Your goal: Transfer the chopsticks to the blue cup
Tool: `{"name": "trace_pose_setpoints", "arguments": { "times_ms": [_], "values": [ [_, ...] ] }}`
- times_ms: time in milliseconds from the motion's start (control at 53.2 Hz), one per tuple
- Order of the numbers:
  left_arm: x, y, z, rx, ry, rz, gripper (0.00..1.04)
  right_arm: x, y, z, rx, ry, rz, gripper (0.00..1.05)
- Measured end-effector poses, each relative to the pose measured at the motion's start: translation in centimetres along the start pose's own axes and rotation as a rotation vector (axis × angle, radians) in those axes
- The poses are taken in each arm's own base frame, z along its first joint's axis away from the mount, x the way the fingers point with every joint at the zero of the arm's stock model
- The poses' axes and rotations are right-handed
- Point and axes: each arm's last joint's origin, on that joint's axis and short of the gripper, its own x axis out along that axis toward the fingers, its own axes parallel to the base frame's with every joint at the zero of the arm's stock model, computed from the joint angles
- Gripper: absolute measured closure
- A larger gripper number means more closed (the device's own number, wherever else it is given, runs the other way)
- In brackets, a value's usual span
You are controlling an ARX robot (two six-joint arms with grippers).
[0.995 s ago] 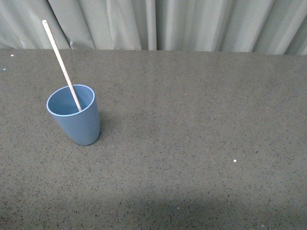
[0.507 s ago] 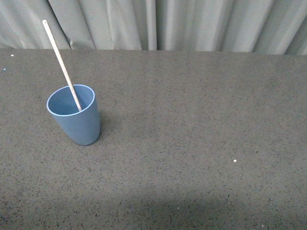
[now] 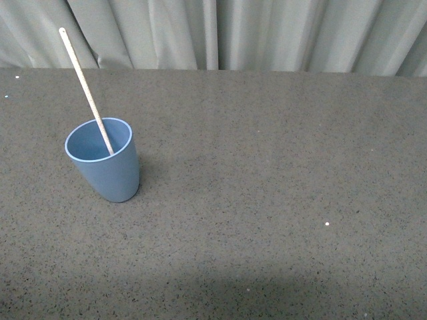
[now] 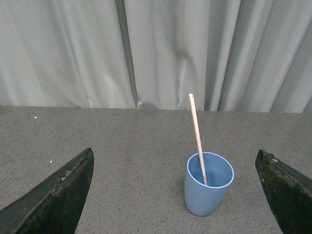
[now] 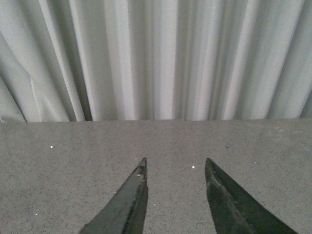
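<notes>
The blue cup (image 3: 107, 163) stands upright on the dark speckled table at the left of the front view. The cream-white chopstick (image 3: 83, 83) stands in it, leaning up and to the left, well above the rim. Neither arm shows in the front view. In the left wrist view the cup (image 4: 207, 187) and chopstick (image 4: 196, 131) sit ahead of my left gripper (image 4: 174, 158), which is wide open and empty, its fingers (image 4: 58, 195) well apart from the cup. My right gripper (image 5: 175, 165) is open and empty over bare table.
A pale grey pleated curtain (image 3: 220, 33) hangs behind the table's far edge. The dark speckled table (image 3: 280, 200) stretches to the right of the cup, with a few tiny white specks on it.
</notes>
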Motion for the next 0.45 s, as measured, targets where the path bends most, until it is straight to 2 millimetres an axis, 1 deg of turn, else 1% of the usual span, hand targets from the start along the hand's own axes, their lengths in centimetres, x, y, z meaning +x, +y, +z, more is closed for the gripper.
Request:
{"name": "trace_pose_setpoints", "arguments": {
  "times_ms": [113,188,225,244,282,300,357,451],
  "values": [
    [0.0,0.0,0.0,0.0,0.0,0.0,0.07,0.0,0.0,0.0,0.0,0.0,0.0,0.45],
    [0.0,0.0,0.0,0.0,0.0,0.0,0.07,0.0,0.0,0.0,0.0,0.0,0.0,0.27],
    [0.0,0.0,0.0,0.0,0.0,0.0,0.07,0.0,0.0,0.0,0.0,0.0,0.0,0.2],
    [0.0,0.0,0.0,0.0,0.0,0.0,0.07,0.0,0.0,0.0,0.0,0.0,0.0,0.18],
    [0.0,0.0,0.0,0.0,0.0,0.0,0.07,0.0,0.0,0.0,0.0,0.0,0.0,0.1],
    [0.0,0.0,0.0,0.0,0.0,0.0,0.07,0.0,0.0,0.0,0.001,0.0,0.0,0.07],
    [0.0,0.0,0.0,0.0,0.0,0.0,0.07,0.0,0.0,0.0,0.0,0.0,0.0,0.1],
    [0.0,0.0,0.0,0.0,0.0,0.0,0.07,0.0,0.0,0.0,0.0,0.0,0.0,0.09]
  ]
}}
